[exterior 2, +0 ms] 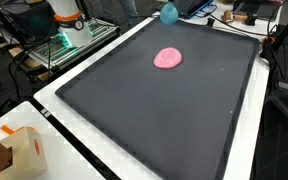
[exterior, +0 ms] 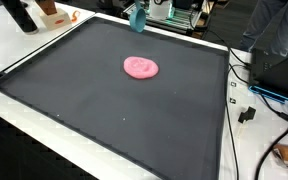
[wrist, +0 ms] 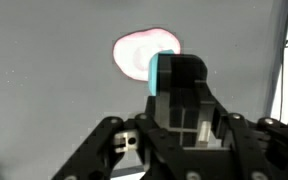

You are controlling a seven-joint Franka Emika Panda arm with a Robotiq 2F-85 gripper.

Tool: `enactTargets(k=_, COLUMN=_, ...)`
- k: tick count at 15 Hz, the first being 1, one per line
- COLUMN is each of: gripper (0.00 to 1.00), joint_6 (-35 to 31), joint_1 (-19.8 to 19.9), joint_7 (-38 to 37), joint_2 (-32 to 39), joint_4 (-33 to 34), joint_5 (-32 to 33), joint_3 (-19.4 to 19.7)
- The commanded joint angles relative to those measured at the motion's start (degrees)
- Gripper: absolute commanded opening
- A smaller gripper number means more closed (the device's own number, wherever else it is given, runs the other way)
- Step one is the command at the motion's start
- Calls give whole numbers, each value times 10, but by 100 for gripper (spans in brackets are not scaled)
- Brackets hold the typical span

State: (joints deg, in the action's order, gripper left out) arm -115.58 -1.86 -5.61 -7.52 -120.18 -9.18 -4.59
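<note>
Wrist view: your gripper [wrist: 182, 85] fills the foreground, fingers drawn narrow, a teal piece [wrist: 156, 73] showing along their left edge. It looks pinched, though the contact itself is hidden.

Just beyond the fingertips and slightly left: pink blob [wrist: 139, 52], flat on the grey mat [wrist: 44, 90], apart from the tool. It is roughly round, with no long axis worth lining up on.

In both exterior views the teal piece [exterior: 136, 17] [exterior 2: 169, 13] sits at the mat's far edge. The blob [exterior: 140, 67] [exterior 2: 168, 58] lies inward of it, toward the mat's middle.

Farther out: box [exterior 2: 19, 150] on the white table, cables [exterior: 249, 90] off the mat's side
</note>
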Motion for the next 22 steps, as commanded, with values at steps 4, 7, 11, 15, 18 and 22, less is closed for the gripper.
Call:
enactTargets(k=4, gripper=26, joint_6=12, joint_1=-15, joint_7=-65, joint_2=-13, joint_4=2, joint_5=62, joint_3=-18)
enactTargets(k=7, gripper=51, joint_6=2, joint_1=-17, joint_7=-51, joint_2=-4, joint_4=3, joint_5=46, joint_3=-14)
enactTargets(k=11, gripper=51, joint_6=2, joint_1=-17, joint_7=-51, joint_2=-4, joint_4=3, joint_5=47, joint_3=-14)
enactTargets(k=15, gripper=26, joint_6=18, joint_1=-28, joint_7=-117, joint_2=10, joint_4=18, joint_5=144, joint_3=-47)
enactTargets(k=18, gripper=26, joint_6=40, joint_1=-49, joint_7=-183, joint_2=37, joint_4=38, joint_5=227, joint_3=-81)
enactTargets(k=22, gripper=26, joint_6=85, joint_1=-84, joint_7=-275, joint_2=96, joint_4=84, joint_5=310, joint_3=-110)
